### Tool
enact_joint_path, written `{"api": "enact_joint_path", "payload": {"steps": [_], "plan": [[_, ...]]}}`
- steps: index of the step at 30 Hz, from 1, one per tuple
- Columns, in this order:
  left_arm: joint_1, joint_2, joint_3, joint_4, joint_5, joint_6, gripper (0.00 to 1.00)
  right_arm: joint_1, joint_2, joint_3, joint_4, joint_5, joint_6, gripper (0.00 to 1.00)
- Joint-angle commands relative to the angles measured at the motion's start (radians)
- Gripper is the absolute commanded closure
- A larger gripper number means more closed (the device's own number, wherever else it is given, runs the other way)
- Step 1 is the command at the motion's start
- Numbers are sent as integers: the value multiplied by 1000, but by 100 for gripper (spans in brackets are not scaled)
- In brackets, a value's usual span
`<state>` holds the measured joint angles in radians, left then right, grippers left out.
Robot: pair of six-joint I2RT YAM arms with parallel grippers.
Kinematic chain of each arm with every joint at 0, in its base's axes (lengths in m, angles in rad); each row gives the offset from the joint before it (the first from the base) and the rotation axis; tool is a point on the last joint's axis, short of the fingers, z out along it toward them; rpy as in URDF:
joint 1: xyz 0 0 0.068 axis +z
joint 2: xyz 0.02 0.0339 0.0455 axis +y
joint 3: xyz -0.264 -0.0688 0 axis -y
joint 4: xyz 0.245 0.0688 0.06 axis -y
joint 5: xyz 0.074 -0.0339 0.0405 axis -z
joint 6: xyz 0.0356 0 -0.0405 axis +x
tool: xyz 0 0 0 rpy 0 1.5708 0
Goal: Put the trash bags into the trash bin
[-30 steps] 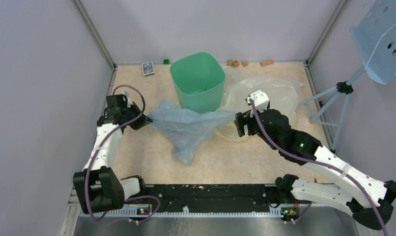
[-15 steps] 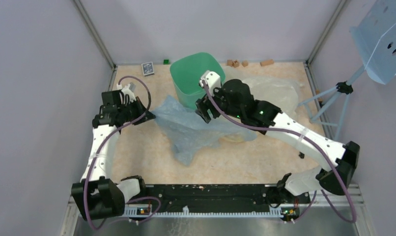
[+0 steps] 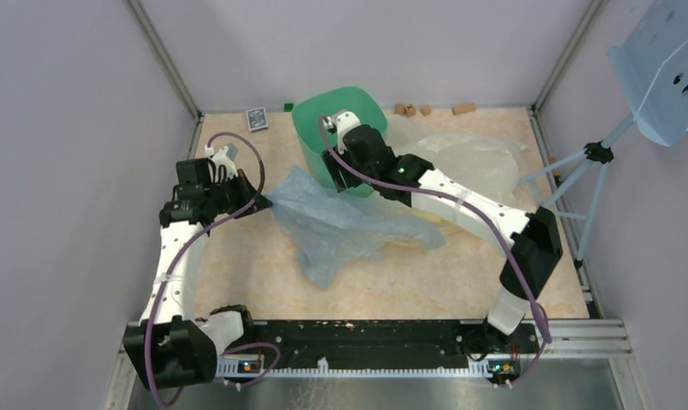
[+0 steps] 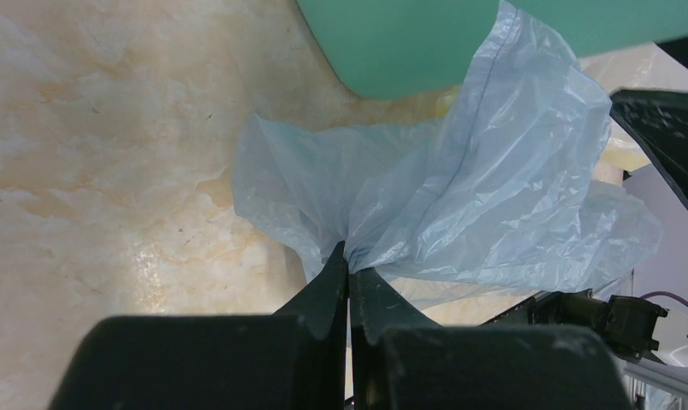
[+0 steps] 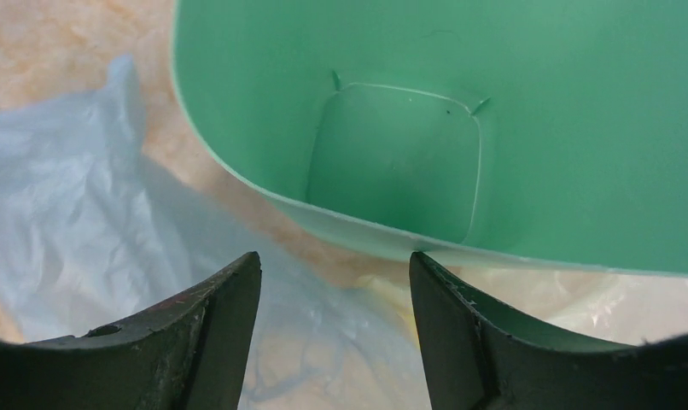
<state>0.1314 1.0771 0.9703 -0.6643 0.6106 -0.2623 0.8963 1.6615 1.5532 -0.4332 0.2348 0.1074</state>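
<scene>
Pale marbled desk (image 3: 238, 256) lay under both my arms, with grey walls closing it in. My left tool (image 4: 347, 256) was pressed together on a gathered corner of the pale blue trash bag (image 4: 460, 196), and the film fanned out ahead of its tips toward the mint-green trash bin (image 4: 392, 43). The rest of the bag lay slack on the desk, outside the bin but reaching up to its wall. My right tool (image 5: 334, 273) stood apart and held nothing, poised over the bin's near rim, with the bag below it and to its left.

I judged the bag to be almost weightless, limp and slippery. It seemed apt to slide out of a thin pinch and to billow rather than drop. A bunched fold or the seamed edge seemed the surest hold, with the opposite edge left for my right tool. A cream-yellow plastic bag (image 3: 486, 158) lay off to the right of that tool.
</scene>
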Motion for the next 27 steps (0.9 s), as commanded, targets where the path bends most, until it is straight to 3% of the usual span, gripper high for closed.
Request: {"api": "enact_joint_path", "payload": {"steps": [1,5,9,18,21,27], "plan": [[-13,22,5,36,22,-2,100,-24,131,156,46,52,-1,36],[-21,48,2,59,15,-14,100,-42,256,300,66,32,-12,36],[-45,69,2,85,1,-38,100,-54,343,446,-26,-48,-19,36],[-265,123,14,158,-103,-87,100,-70,-40,-45,172,-333,-17,31],[-322,141,21,186,-119,-97,100,-84,-132,-149,187,-445,28,30],[-429,163,60,204,-140,-92,100,-87,-201,-268,180,-511,62,26]]}}
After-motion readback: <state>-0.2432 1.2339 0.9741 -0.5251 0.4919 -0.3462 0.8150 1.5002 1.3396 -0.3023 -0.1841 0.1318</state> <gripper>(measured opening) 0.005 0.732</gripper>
